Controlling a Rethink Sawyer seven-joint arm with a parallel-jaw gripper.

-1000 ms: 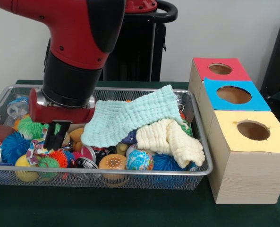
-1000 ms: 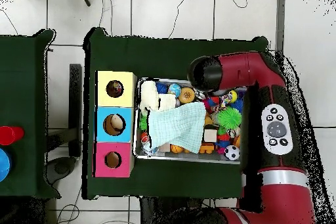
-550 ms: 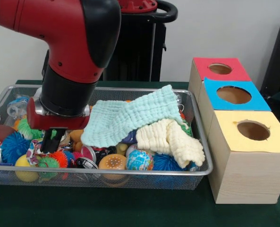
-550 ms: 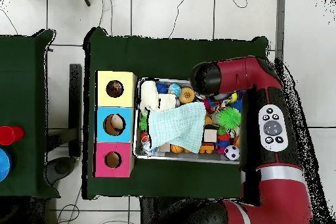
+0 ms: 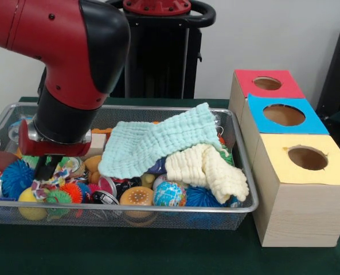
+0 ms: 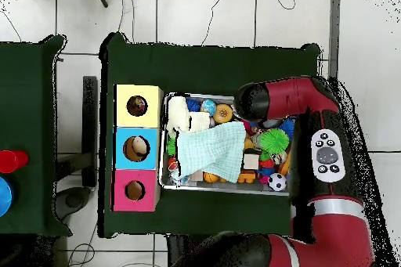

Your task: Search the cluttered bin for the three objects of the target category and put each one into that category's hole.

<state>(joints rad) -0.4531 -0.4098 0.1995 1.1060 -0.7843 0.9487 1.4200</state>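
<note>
the red and black robot arm [image 5: 72,69] reaches down into the wire mesh bin [image 5: 158,215], its black gripper [image 5: 45,169] low among the spiky rubber balls [image 5: 15,177] at one end; whether its fingers hold anything cannot be told. a pale green waffle cloth [image 5: 158,143] drapes over the toys beside a cream cloth [image 5: 207,166]. the wooden box with red, blue and yellow holed tops [image 5: 296,172] stands just beside the bin.

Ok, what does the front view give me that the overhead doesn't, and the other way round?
Only the front view shows the gripper down among the toys at the bin's end away from the boxes, and the globe ball. Only the overhead shows an object inside the blue box hole and a soccer ball. Both show the green cloth over the wire bin.
</note>
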